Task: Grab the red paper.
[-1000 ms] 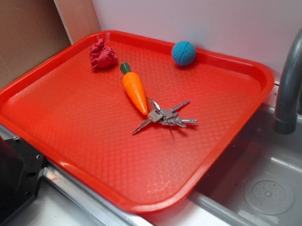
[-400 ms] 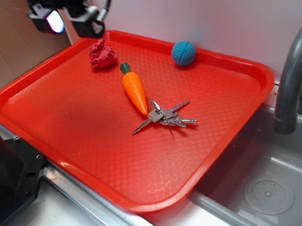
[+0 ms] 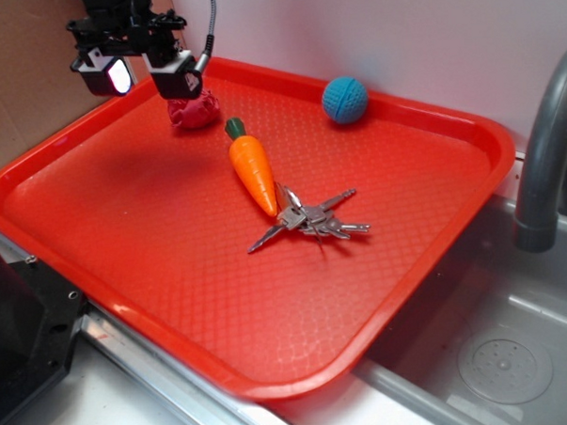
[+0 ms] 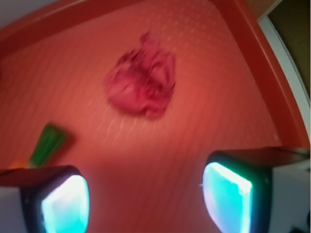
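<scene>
The red paper is a dark crimson crumpled wad at the far left corner of the bright red tray. In the exterior view my gripper hangs above the tray just left of the wad and partly covers it. The wrist view shows the red paper ahead of the gripper, lying on the tray floor. Both fingers stand wide apart with nothing between them: the gripper is open. The glowing pads are above bare tray.
An orange toy carrot lies mid-tray, its green top near my left finger. A bunch of keys lies beside it. A blue ball sits at the far rim. A grey faucet and sink are at right.
The gripper came into view from the upper left and has dropped lower and rightward, now partly covering the red paper. Nothing on the tray has moved.
</scene>
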Robot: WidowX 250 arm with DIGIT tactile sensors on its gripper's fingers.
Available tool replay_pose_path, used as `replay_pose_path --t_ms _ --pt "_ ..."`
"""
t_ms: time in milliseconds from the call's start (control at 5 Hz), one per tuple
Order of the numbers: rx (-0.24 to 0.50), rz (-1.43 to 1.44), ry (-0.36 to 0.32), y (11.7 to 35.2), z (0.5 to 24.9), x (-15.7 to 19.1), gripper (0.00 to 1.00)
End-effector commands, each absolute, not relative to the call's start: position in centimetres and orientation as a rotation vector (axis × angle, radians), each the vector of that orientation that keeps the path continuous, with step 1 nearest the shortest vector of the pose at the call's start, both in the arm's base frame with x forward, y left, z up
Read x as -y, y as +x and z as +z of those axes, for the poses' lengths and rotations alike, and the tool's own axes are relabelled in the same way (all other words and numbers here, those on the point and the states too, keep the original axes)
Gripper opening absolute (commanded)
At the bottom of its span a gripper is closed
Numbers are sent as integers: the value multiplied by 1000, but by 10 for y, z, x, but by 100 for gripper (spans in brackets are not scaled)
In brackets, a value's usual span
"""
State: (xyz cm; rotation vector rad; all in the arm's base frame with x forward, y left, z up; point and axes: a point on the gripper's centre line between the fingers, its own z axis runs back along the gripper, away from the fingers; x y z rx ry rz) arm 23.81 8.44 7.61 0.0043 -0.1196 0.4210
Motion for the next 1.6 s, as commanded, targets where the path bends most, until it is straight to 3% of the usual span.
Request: replay_pose_path --t_ms 0,600,1200,1400 --pt "153 412 42 252 82 -107 100" --pt "153 412 42 252 82 -107 100" --pt "114 332 36 304 32 -83 100" --pt "105 332 83 315 28 -80 0"
